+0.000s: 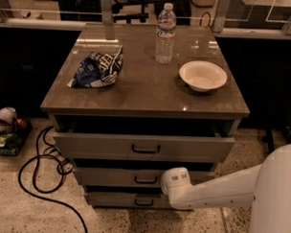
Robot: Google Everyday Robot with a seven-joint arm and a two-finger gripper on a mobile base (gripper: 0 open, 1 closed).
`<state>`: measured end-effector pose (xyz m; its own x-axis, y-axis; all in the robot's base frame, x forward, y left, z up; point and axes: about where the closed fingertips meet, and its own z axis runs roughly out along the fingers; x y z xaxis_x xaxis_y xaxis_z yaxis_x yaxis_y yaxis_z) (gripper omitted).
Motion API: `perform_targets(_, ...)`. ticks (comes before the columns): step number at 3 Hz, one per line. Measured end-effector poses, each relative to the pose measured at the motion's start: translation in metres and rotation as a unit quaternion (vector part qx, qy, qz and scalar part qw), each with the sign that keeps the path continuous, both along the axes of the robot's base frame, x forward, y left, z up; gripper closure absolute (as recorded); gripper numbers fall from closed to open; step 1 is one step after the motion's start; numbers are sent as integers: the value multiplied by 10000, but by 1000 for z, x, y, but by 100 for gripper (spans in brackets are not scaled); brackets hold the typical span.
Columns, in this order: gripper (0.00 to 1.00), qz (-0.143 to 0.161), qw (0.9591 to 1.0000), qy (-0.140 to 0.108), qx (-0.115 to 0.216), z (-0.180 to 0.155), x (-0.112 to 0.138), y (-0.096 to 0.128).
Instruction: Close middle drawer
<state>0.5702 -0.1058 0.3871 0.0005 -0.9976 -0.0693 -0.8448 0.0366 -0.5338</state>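
Note:
The middle drawer (114, 177) is the second of three grey-beige drawers in a low cabinet. It stands partly pulled out, less far than the top drawer (96, 145) above it. Its small black bar handle (145, 180) sits at the centre of the front. My gripper (175, 180) is at the end of my white arm (219, 190), which reaches in from the lower right. It lies against the middle drawer's front, just right of the handle. The lowest drawer (118, 200) sits below, partly behind the arm.
On the cabinet top (146, 97) lie a crumpled blue chip bag (97, 68), a water bottle (165, 33) and a white bowl (203, 76). A black cable (35, 181) loops on the speckled floor at the left. Some clutter (6, 128) sits at the far left.

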Motion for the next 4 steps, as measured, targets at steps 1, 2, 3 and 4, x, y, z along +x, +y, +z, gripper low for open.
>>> perform_targets(1,87,0,10000,4,0,-1,0,0)
perform_targets(2,61,1,10000,9,1,-1,0,0)
perform_targets(3,38,2,10000,14,2,-2,-1,0)
perform_targets(4,15,3,10000,19,2,-3,-1,1)
